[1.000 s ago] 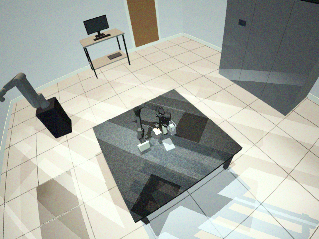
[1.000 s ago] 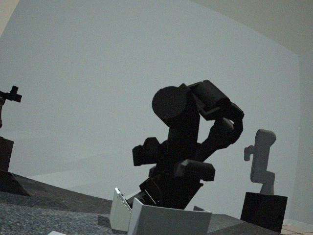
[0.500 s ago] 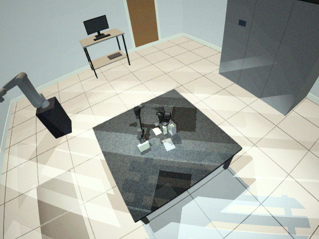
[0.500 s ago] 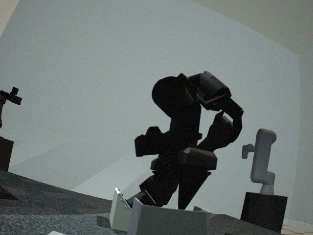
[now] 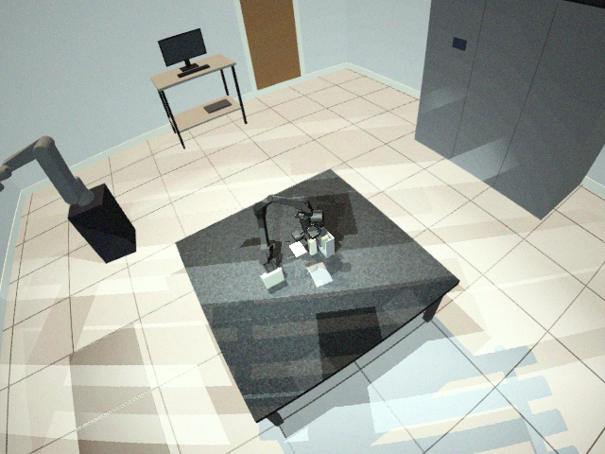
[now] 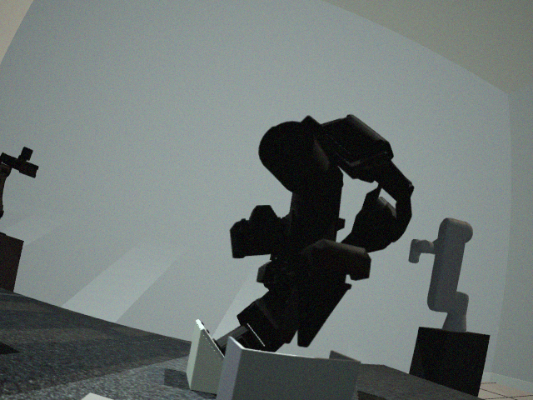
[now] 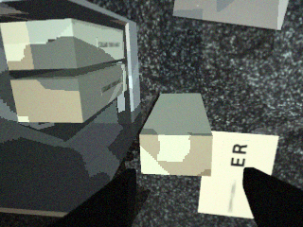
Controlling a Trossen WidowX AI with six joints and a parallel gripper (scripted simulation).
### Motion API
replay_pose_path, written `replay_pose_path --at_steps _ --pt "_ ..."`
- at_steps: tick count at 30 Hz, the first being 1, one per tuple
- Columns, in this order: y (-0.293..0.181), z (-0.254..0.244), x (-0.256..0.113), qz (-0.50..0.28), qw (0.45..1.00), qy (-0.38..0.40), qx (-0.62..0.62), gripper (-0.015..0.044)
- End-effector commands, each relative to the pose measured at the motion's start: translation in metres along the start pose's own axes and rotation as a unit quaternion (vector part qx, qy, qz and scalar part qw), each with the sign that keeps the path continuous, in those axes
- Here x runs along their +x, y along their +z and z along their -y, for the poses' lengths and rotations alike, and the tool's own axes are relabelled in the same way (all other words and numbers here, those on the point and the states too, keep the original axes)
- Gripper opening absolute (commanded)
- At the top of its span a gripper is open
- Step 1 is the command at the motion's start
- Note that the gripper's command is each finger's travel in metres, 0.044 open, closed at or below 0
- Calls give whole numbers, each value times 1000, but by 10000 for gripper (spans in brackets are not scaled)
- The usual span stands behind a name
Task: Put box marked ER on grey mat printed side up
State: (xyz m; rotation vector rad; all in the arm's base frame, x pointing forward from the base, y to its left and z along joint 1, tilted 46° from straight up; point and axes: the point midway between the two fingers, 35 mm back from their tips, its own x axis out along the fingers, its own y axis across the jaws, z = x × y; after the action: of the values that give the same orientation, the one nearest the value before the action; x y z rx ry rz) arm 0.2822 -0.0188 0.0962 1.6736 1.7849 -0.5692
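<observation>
I see one arm (image 5: 290, 200) and one claw (image 5: 305, 233) (image 7: 188, 176) on the dark surface (image 5: 361, 266) (image 7: 227, 68). The claw is partly spread and pinches nothing; in the wrist view, the one box outside the bin (image 7: 176, 153) (image 5: 312, 246) shows in its opening. The side view is too dark for me to tell the fingers.

There is one bin (image 5: 329, 244) (image 7: 133, 71), and I count two boxes in it, an upper one (image 7: 52, 44) and a lower one (image 7: 49, 100) in the wrist view. One grey mat (image 5: 319, 275) (image 7: 229, 10) is also there, and one flat pale piece (image 5: 297, 249) (image 7: 240, 182) with the letters ER. I cannot tell if this piece is a box or only a card.

Between the bin's edge and the outside box there is a narrow strip of room. On its other side, the box covers a corner of the pale piece in the wrist view. The mat lies apart from both, with surface between.

The outside box stands upright, its long axis rising from the surface, and no code is readable on it. The ER print faces up, its letters turned sideways in the wrist view, but it lies beside the outside box, off the mat. I cannot tell which box is marked ER.
</observation>
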Motion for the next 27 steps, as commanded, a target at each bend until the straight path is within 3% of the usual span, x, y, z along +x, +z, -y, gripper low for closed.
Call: replay_pose_path --at_steps 1,27 --pt "0 0 0 0 1000 0 0 243" --pt "-1 -12 -4 0 999 -53 -1 243"
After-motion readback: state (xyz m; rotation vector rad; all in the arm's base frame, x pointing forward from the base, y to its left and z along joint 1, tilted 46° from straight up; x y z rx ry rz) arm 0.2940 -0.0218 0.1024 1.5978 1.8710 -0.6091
